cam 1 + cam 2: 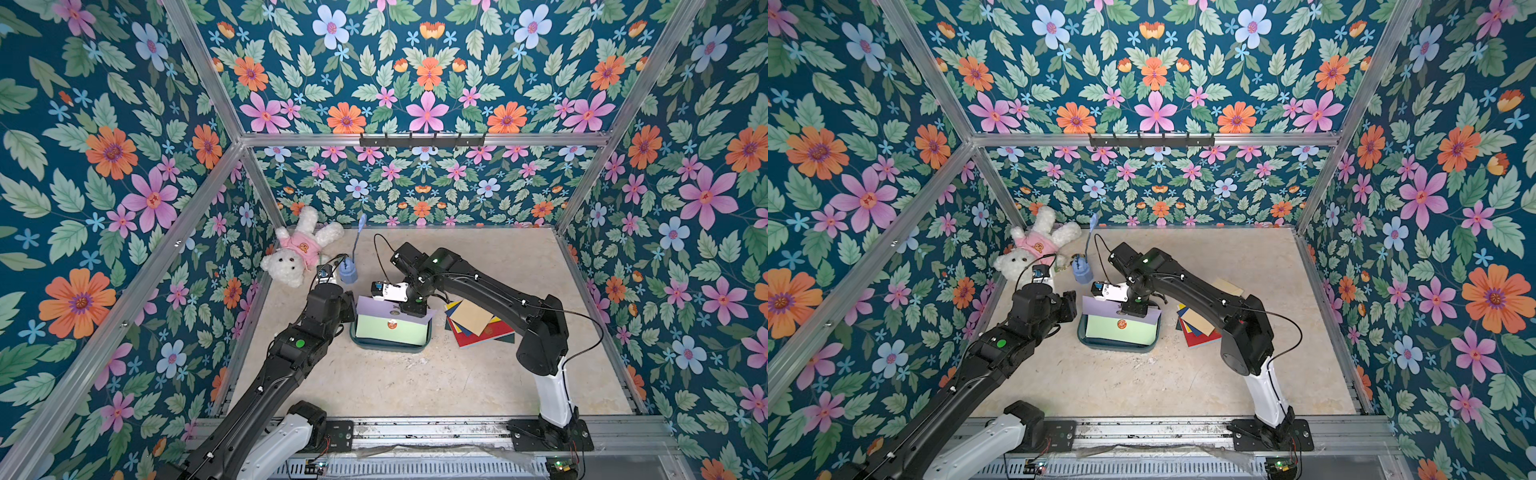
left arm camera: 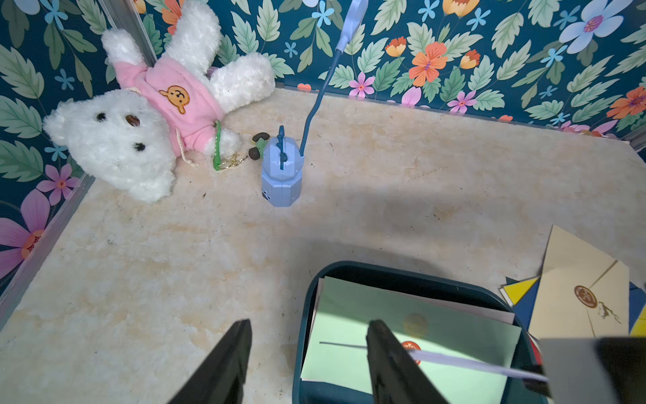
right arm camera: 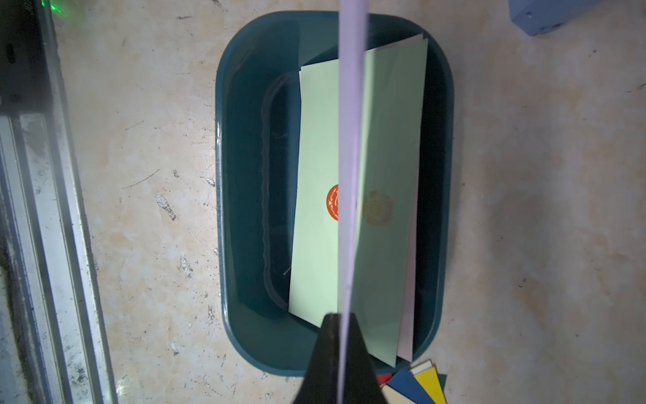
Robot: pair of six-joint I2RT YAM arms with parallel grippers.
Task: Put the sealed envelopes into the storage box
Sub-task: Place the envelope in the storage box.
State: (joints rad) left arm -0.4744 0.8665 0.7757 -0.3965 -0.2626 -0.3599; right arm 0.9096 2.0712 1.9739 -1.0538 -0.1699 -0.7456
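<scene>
**Surface:** tabletop [image 1: 374, 382], cream-beige, mottled, matte. Scuffs, dark specks, grey scrape marks toward front edge. Metal rail [image 1: 415, 430] along front w/ both arm bases bolted on.

**Room:** enclosure w/ walls [image 1: 428, 75] on three sides. Dark teal wallpaper w/ pink, orange and pale-blue flowers, green leaves. Aluminium frame [image 1: 299, 139] at corners and across back; black hook rack [image 1: 422, 141] on back crossbar.

**Back-left corner:** white teddy [image 1: 291, 257] in pink top, lying on its back against walls. Green keychain [image 2: 218, 147] touching its side. Light-blue cup [image 1: 348, 272] just beside, upright, thin blue stalk rising from it.

**Centre:** storage box [image 1: 388, 348], dark teal, rounded corners, flat on tabletop.
- Inside: light-green envelope [image 1: 390, 330], red round seal up, set nearer box's far long wall.
- Beneath it: pink envelope [image 3: 407, 314], pale, only an edge showing.

**Above box:** lilac envelope [image 1: 374, 308], clamped at one edge by R gripper [image 3: 341, 320], fingers pressed together on the paper. Edge-on in right wrist view, hanging over the green one, not yet in box.

**L gripper** [image 2: 310, 323]: jaws apart, nothing between. Just beside box's left side, one finger over rim.

**Right of box:** loose pile [image 1: 478, 332] of envelopes on tabletop, just beside box. Tan envelope [image 1: 471, 316] on top w/ gold-brown seal; yellow, navy, red, dark green fanned out below.
</scene>
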